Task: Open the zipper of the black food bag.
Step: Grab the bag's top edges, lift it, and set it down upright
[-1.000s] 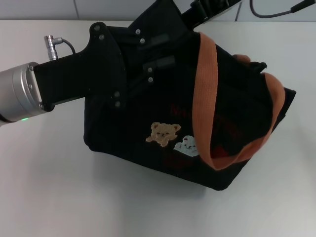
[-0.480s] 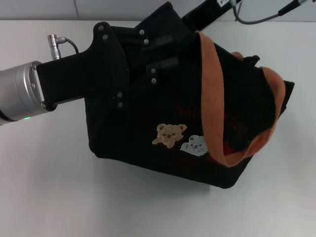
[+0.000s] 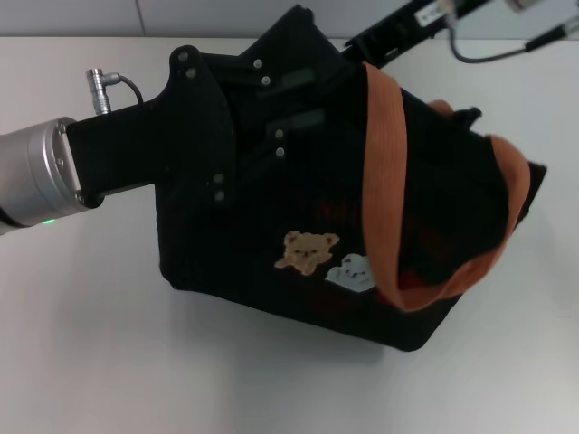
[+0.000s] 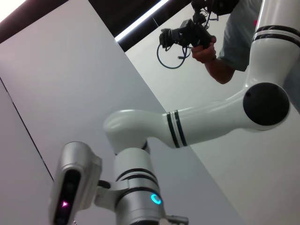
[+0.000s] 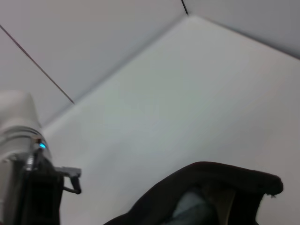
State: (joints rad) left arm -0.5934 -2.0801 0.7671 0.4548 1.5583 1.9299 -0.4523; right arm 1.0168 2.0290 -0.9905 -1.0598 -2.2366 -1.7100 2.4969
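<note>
The black food bag (image 3: 271, 244) stands tilted on the white table, its bear patches (image 3: 308, 251) facing me. An orange-brown handle (image 3: 380, 163) drapes over its front. My left gripper (image 3: 294, 98) lies against the bag's upper left side, its two fingers shut on the fabric there. My right gripper (image 3: 375, 41) reaches in from the back right, and its tip is hidden behind the bag's raised top corner. The zipper is hidden from the head view. In the right wrist view the bag's rim (image 5: 206, 173) gapes a little over pale lining.
The white table (image 3: 90, 353) runs around the bag on all sides, with a wall along its far edge. A grey cable (image 3: 507, 45) trails from the right arm at the back right. The left wrist view faces away from the table.
The right arm has come down a little, its gripper closing further. The bag has shifted and tilted slightly with it, and its right handle has slumped lower. The left gripper has barely moved.
</note>
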